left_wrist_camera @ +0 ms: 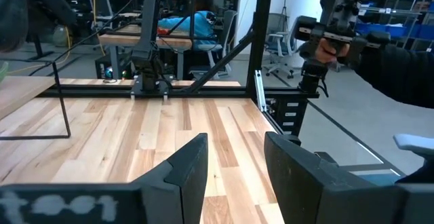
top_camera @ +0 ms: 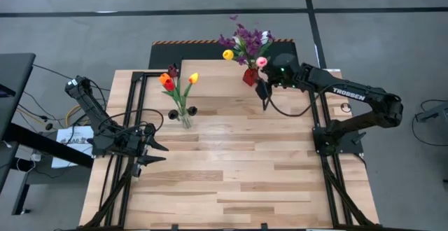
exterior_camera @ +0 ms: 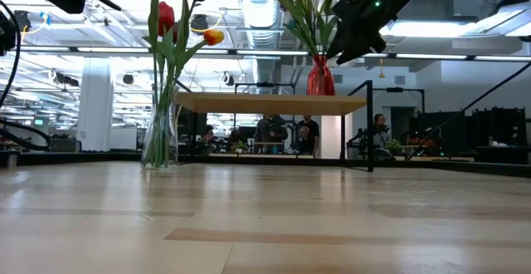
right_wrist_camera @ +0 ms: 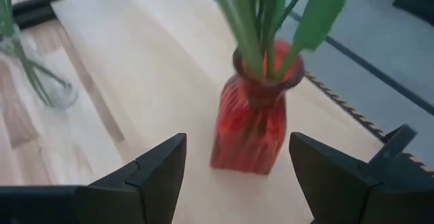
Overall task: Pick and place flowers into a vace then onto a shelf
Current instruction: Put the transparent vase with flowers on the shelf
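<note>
A red ribbed vase (right_wrist_camera: 249, 125) with purple, yellow and pink flowers (top_camera: 246, 43) stands on its base on the light-wood shelf (top_camera: 210, 77) at the table's far side. My right gripper (right_wrist_camera: 237, 146) hovers just in front of the vase, tilted down and open; its fingers flank the vase without touching it. On the table to the left, a clear glass vase (top_camera: 185, 117) holds red, orange and yellow flowers (top_camera: 171, 80). My left gripper (top_camera: 159, 152) waits open near the table's left edge, nothing between its fingers (left_wrist_camera: 196, 159).
Black frame rails (top_camera: 136, 98) run along the table's left side, and more (top_camera: 325, 154) along its right. The shelf stands on thin black legs (exterior_camera: 370, 133). The near half of the wooden tabletop (top_camera: 238, 189) is bare boards. People sit in the room beyond (exterior_camera: 286, 133).
</note>
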Robot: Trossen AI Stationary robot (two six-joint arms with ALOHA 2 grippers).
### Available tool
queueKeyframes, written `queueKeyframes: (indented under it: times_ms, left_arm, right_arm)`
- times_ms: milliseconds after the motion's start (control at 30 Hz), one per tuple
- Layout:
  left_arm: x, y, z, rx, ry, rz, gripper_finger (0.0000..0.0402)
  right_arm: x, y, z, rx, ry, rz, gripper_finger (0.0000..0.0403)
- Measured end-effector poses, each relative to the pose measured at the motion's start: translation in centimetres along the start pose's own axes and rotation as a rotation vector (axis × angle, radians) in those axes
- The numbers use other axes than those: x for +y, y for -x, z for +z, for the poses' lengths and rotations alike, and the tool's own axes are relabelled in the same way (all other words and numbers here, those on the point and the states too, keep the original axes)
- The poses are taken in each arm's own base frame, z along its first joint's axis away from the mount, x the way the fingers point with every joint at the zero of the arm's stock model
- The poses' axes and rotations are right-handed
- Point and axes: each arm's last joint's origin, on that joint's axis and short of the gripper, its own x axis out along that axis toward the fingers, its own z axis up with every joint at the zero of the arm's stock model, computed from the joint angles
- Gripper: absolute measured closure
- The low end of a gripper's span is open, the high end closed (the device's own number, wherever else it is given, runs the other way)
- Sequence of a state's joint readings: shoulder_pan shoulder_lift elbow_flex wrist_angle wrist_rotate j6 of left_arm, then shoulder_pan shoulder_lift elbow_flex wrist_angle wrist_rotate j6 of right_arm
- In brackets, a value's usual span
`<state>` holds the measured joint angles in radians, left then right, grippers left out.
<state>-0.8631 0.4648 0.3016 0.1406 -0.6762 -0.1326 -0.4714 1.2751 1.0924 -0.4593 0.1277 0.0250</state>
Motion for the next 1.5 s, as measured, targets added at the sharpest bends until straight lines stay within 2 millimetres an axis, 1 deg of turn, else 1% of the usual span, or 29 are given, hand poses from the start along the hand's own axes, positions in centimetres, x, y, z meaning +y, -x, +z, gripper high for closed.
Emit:
queueKeyframes:
  times_ms: [133,500,700,867,933,1000,1100,1233,1367,1500]
  left_arm:
    - [0.0,0.0,0.0,0.0,0.005,0.0,0.0267]
    - [0.0,0.0,0.0,0.0,0.006,0.0,0.0267]
    - [0.0,0.0,0.0,0.0,0.006,0.0,0.0267]
    - [0.0,0.0,0.0,0.0,0.006,0.0,0.0267]
    - [0.0,0.0,0.0,0.0,0.007,0.0,0.0267]
    - [0.0,0.0,0.0,0.0,0.006,0.0,0.0267]
    - [0.0,0.0,0.0,0.0,-0.01,0.0,0.0267]
    - [0.0,0.0,0.0,0.001,-0.055,0.0,0.0267]
    - [0.0,0.0,0.0,0.001,-0.08,0.0,0.0267]
    - [-0.1,-0.3,0.0,-0.006,-0.08,0.024,0.0267]
  right_arm:
    - [0.4,0.1,-0.4,0.042,0.014,0.009,0.0147]
    - [0.5,0.2,-1.7,0.171,0.036,0.012,0.0147]
    - [1.3,0.4,-2.1,0.213,0.068,0.034,0.0147]
    - [2.0,0.9,-2.2,0.205,0.092,0.052,0.0147]
    - [2.4,1.5,-2.1,0.187,0.105,0.053,0.0147]
    - [2.7,2.5,-2.1,0.172,0.123,0.045,0.0147]
    - [3.5,4.6,-2.0,0.116,0.14,0.08,0.0147]
    - [4.9,8.0,-2.2,0.021,0.187,0.179,0.0147]
    - [6.2,10.7,-3.5,-0.058,0.231,0.287,0.0147]
    - [6.9,12.1,-5.4,-0.141,0.209,0.319,0.0147]
